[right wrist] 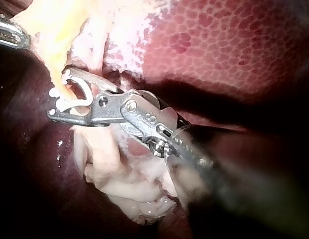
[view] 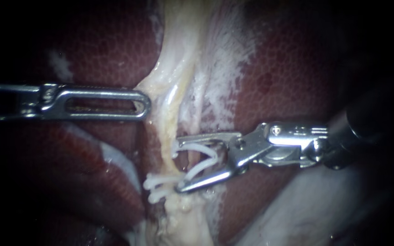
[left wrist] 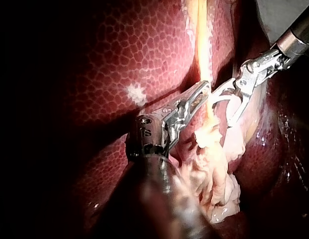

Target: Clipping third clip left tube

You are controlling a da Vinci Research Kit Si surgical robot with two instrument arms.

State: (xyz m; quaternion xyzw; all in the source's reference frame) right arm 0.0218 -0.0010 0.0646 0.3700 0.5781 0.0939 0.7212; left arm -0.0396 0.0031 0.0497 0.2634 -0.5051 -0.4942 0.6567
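A pale yellowish tube (view: 172, 123) runs down between lobes of the liver (view: 288, 82). Two white clips (view: 158, 183) sit on it lower down. My right instrument (view: 178, 165) comes in from the right, its jaws standing wide apart. They carry an open white clip (view: 204, 161) and straddle the tube just above the two set clips. The right wrist view shows this clip (right wrist: 77, 97) around the tube. My left instrument (view: 147, 104) has its slotted jaws together on the edge of the pale tissue (view: 153, 89) beside the tube, which tents towards it.
Frayed white tissue (view: 224, 64) spreads to the right of the tube. A lump of pale tissue (view: 183, 223) lies below the clips. A smooth pale surface (view: 306, 205) shows at the lower right, under my right instrument's shaft.
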